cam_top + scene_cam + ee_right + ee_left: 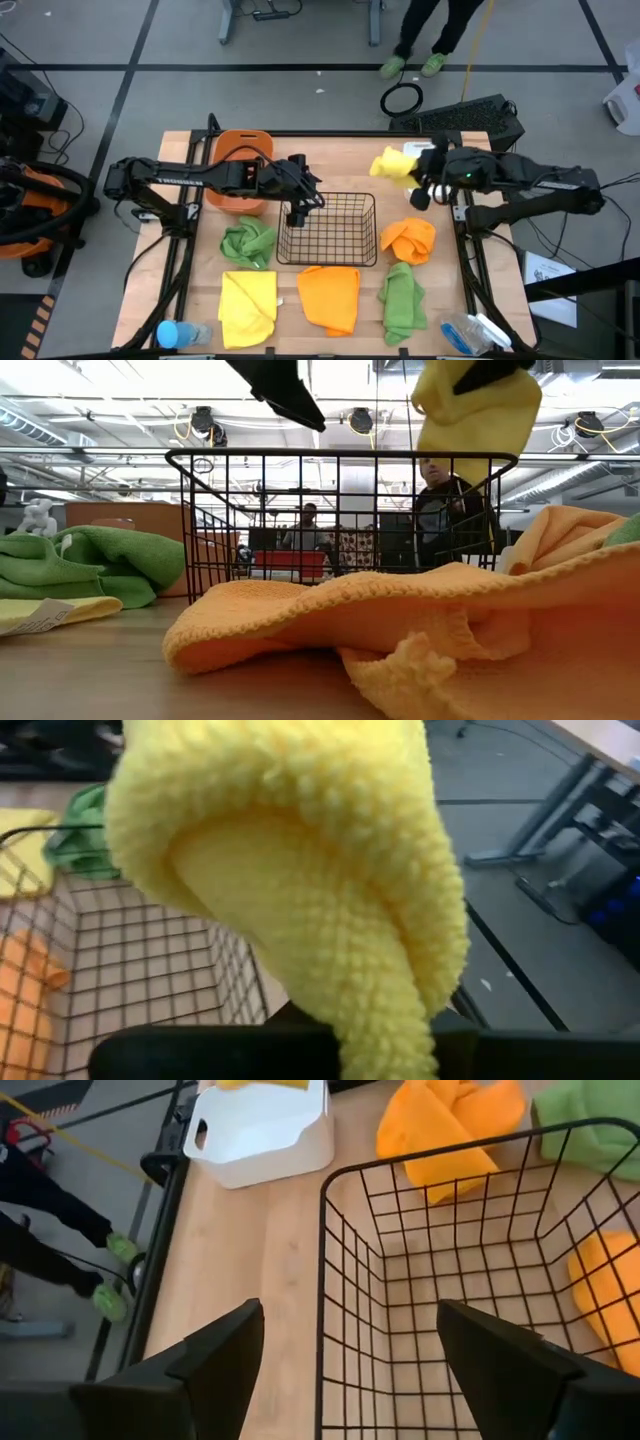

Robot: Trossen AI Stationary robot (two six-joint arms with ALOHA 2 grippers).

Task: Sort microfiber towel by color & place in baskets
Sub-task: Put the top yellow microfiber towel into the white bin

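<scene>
Towels lie around the black wire basket (327, 229), which holds nothing: green (248, 240) and orange (248, 307) beside it, yellow, orange and green ones (330, 296) in front. Right fingers (416, 178) clench a yellow towel (392, 164) above the white bin (262, 1130) behind the basket. Left fingers (297, 200), released, hover over the basket's rim near the orange tub (240, 170). Beyond the wooden desk (330, 155), a person (430, 30) stands on the grey floor.

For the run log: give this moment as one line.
right gripper: shut on yellow towel, above white bin | left gripper: open, over wire basket
</scene>
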